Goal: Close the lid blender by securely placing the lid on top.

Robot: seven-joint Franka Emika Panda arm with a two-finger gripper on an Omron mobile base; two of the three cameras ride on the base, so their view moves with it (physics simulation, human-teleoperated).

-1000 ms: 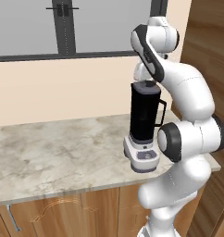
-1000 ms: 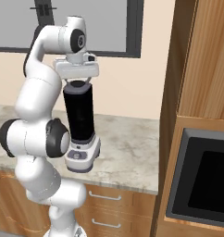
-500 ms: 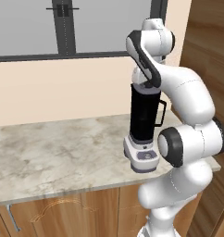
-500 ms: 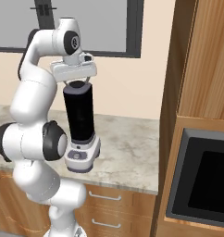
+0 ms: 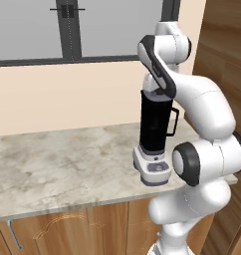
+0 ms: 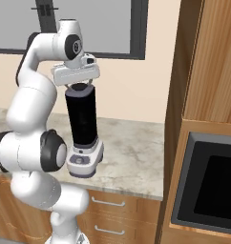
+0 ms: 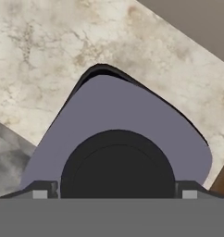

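My gripper (image 6: 79, 86) hangs directly over the blender (image 6: 82, 128) on the counter (image 5: 58, 164), fingers closed around the dark knob of the lid (image 7: 118, 139), which covers the jar's mouth. I should press straight down, centred, before letting go. Since the earlier frame my upper arm has swung; the jar hasn't moved.

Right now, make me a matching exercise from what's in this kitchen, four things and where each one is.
Things:
1. blender
2. lid
3. oven
4. window

Places:
A. built into the wooden cabinet on the right
B. standing on the marble counter
C. in the wall behind the counter
D. at the top of the black jar, right under the end effector

Pairs: 1-B, 2-D, 3-A, 4-C
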